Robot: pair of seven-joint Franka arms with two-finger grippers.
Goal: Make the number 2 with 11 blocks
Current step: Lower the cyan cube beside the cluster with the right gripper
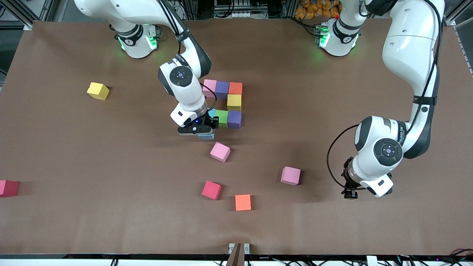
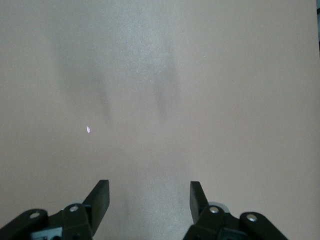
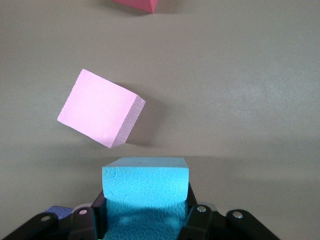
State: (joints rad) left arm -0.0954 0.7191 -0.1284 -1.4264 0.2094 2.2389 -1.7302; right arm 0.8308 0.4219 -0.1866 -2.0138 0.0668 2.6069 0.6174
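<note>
my right gripper (image 1: 205,129) is clamped on a light blue block (image 3: 145,181), down at the seven o'clock corner of the built group, just nearer the front camera than another blue block (image 1: 211,112) that peeks out past my wrist. that group sits mid-table: a pink block (image 1: 209,88), a purple block (image 1: 222,89) and an orange block (image 1: 235,88) in a row farthest from the camera, a yellow block (image 1: 234,102) touching the orange one at its six o'clock, then a second purple block (image 1: 234,119) at the yellow one's six o'clock with a green block (image 1: 221,118) touching it toward the right arm's end.

loose blocks lie around. a tilted pink one (image 1: 220,152) sits near my right gripper at its five o'clock. at four o'clock from that lies another pink one (image 1: 290,175). a red one (image 1: 211,190) and a second orange one (image 1: 243,202) lie nearer the camera, close together but apart. a second yellow one (image 1: 98,91) lies well apart toward the right arm's end, and one more red one (image 1: 8,188) at that end's edge of the table (image 1: 332,229).

my left gripper (image 2: 149,197) waits with its fingers apart over bare table toward the left arm's end, holding nothing.
</note>
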